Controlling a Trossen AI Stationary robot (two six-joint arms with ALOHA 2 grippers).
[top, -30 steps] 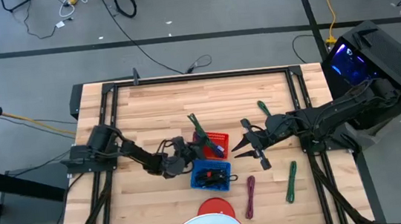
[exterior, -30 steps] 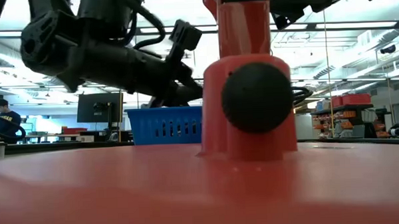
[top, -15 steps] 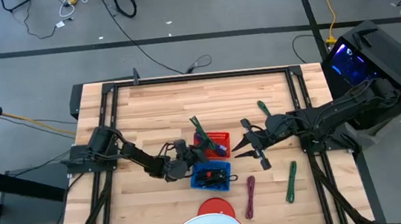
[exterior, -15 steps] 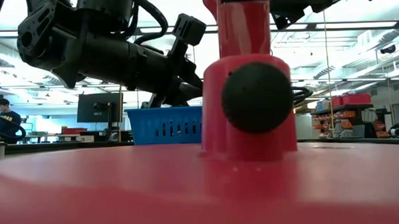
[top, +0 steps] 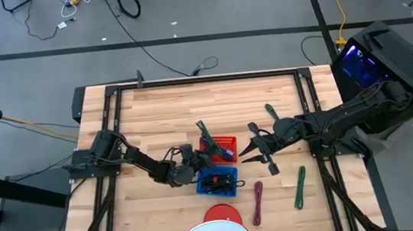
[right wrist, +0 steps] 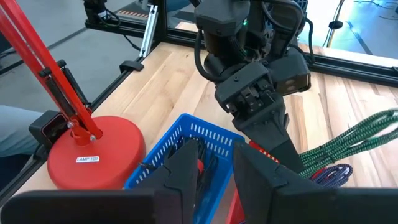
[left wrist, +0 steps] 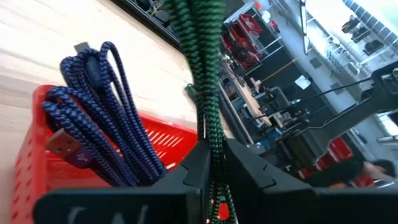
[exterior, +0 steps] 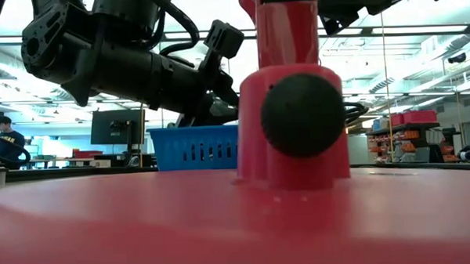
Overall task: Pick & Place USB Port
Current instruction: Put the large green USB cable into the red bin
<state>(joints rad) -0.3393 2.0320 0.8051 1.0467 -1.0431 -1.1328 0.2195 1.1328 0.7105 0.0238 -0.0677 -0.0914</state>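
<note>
A green braided cable (top: 202, 131) runs from the red basket (top: 228, 139) out toward the table's far side. My left gripper (top: 202, 160) reaches in level at the red basket's left side and is shut on this cable (left wrist: 202, 62). A coiled blue braided cable (left wrist: 102, 118) with a USB plug sits in the red basket (left wrist: 31, 168). The blue basket (top: 219, 179) stands just in front of it and holds dark cables. My right gripper (top: 259, 154) hovers open to the right of both baskets with nothing between its fingers (right wrist: 186, 171). My left gripper pinches the green cable between its two fingertips (left wrist: 198, 163), at a stretch (left wrist: 211, 140) that lies over the red basket. The fingers come in level from the table's left and lie across the cable. The cable runs on past the fingers, over the basket's far rim.
A red lamp base (top: 221, 214) with its post (exterior: 289, 106) stands at the near edge, close to the blue basket (right wrist: 186, 134). Loose cables lie to the right: two green ones (top: 299, 186) (top: 271, 112) and a maroon one (top: 258, 202).
</note>
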